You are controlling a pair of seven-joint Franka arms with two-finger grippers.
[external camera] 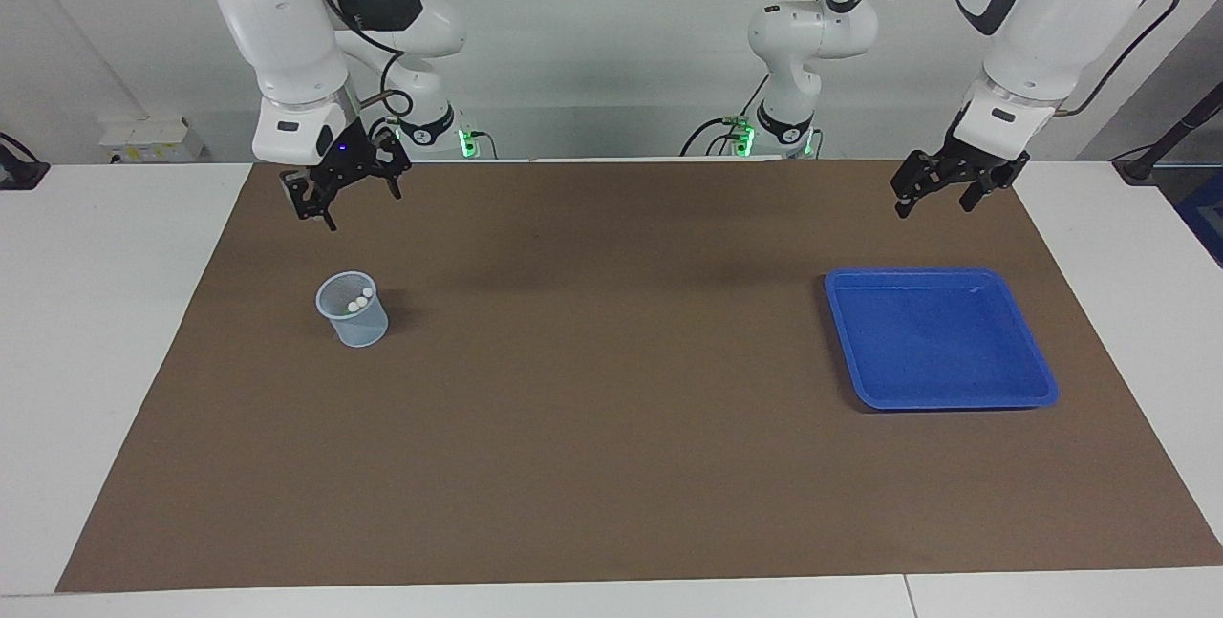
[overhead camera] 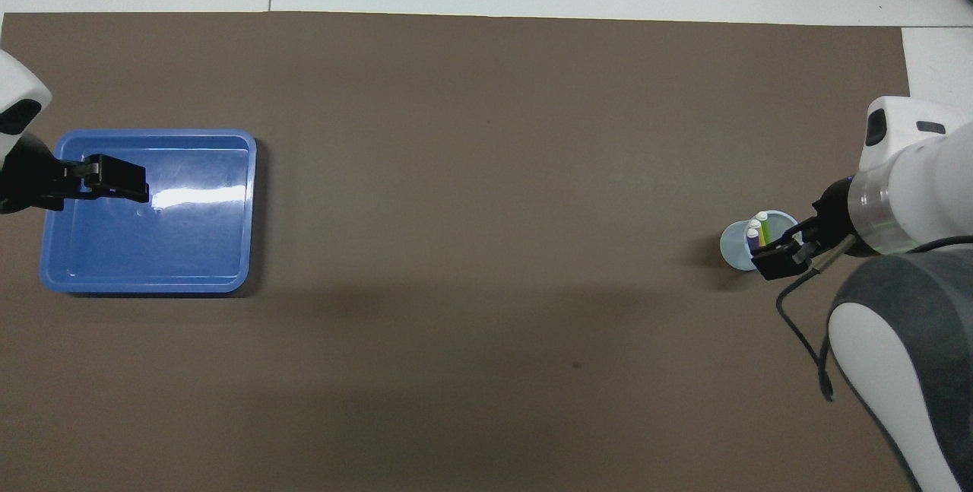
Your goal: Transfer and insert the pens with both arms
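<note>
Tabletop (external camera: 611,465) carries blue tray (external camera: 1041,389) at left arm's end, cup (external camera: 355,324) at right arm's end. I see pens (overhead camera: 757,232) standing inside cup. Right pincer (external camera: 346,196) spread, raised above mat near cup; left pincer (external camera: 938,190) spread, raised near tray. I'd retreat straight up, avoid clipping cup rim.

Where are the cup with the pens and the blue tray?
cup (external camera: 361,330), facing view, on its see-through side wall.
pens (overhead camera: 758,230), overhead view, on the coloured sticks standing inside the cup.
blue tray (external camera: 941,402), facing view, on the rim farthest from the robots.
</note>
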